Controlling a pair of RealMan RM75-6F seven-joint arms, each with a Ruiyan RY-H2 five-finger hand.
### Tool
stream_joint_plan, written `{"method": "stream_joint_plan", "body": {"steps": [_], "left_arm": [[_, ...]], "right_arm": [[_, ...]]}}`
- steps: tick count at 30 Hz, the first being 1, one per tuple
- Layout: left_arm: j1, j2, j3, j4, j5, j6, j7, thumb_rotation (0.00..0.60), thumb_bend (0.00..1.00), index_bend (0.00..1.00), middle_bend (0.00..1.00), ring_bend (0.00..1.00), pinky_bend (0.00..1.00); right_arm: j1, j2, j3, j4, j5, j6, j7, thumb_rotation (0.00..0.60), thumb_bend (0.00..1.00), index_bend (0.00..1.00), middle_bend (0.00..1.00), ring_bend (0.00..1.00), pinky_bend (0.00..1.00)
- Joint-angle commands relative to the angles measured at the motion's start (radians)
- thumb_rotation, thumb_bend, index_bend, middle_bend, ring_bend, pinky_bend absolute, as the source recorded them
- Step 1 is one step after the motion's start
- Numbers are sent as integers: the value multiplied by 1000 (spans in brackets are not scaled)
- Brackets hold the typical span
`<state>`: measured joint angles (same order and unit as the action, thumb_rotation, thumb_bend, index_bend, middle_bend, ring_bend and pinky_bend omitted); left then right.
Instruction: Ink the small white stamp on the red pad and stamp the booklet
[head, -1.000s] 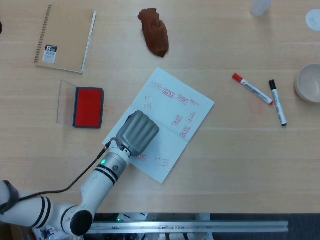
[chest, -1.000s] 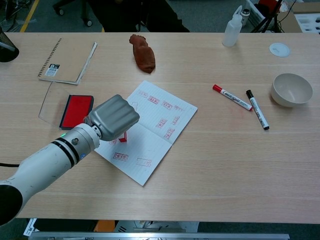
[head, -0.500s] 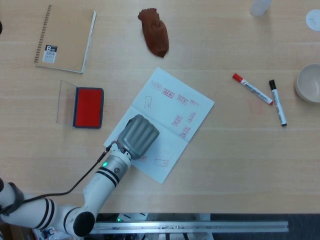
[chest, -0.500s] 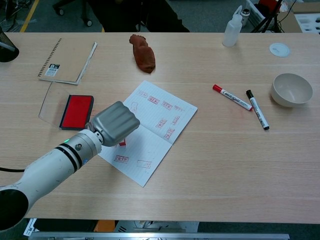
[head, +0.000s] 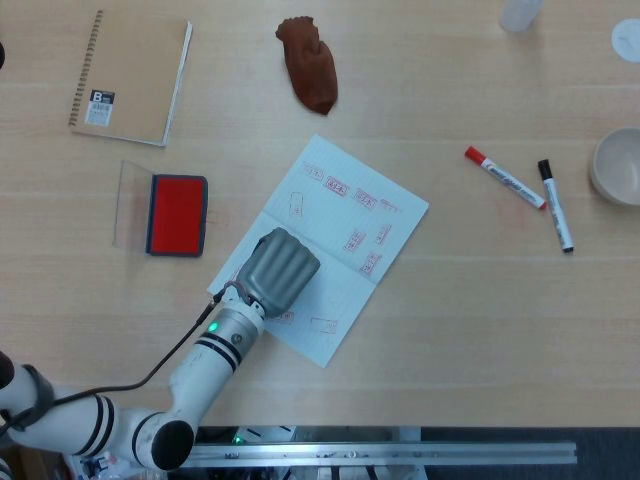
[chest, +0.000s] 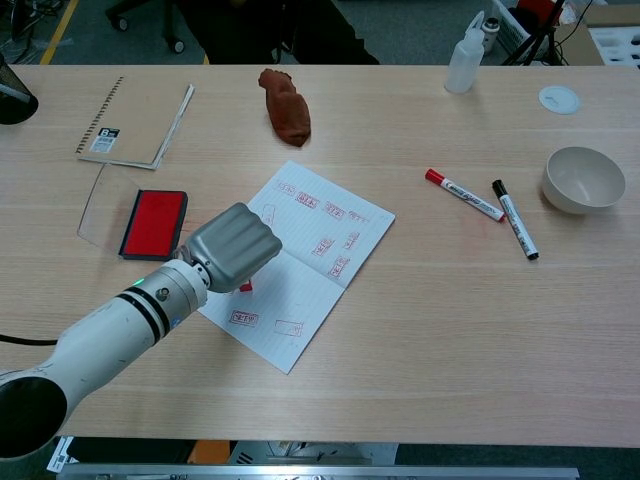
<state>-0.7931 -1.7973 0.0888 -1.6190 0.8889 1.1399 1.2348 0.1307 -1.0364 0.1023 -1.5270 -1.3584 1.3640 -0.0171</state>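
Now the left hand (chest: 233, 247), fingers curled around the small white stamp (chest: 245, 286), has sunk lower over the near-left page of the booklet (head: 345, 228) than a second ago, stamp base apparently on paper. Another print is probably being pressed. The red pad (head: 177, 214) lies left of the booklet, untouched.
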Motion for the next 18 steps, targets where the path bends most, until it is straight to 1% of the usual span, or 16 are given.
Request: {"method": "stream_joint_plan", "body": {"steps": [1,15,18], "left_arm": [[-1,-2,-1,2,-4,-3,1,600,278,597,1000,1000,1000],[-3,-9,1,16,-12,-8,0,600,278,597,1000,1000,1000],[-2,1,1,1,-1,2,-1,600,278,597,1000,1000,1000]], "right_arm": [[-1,0,0,0,0,1,0,600,202,197,316,253,373],[-5,-1,2,3,2,2,1,600,202,197,316,253,373],[-6,0,3,3,2,4,2,600,203,197,316,253,373]]}}
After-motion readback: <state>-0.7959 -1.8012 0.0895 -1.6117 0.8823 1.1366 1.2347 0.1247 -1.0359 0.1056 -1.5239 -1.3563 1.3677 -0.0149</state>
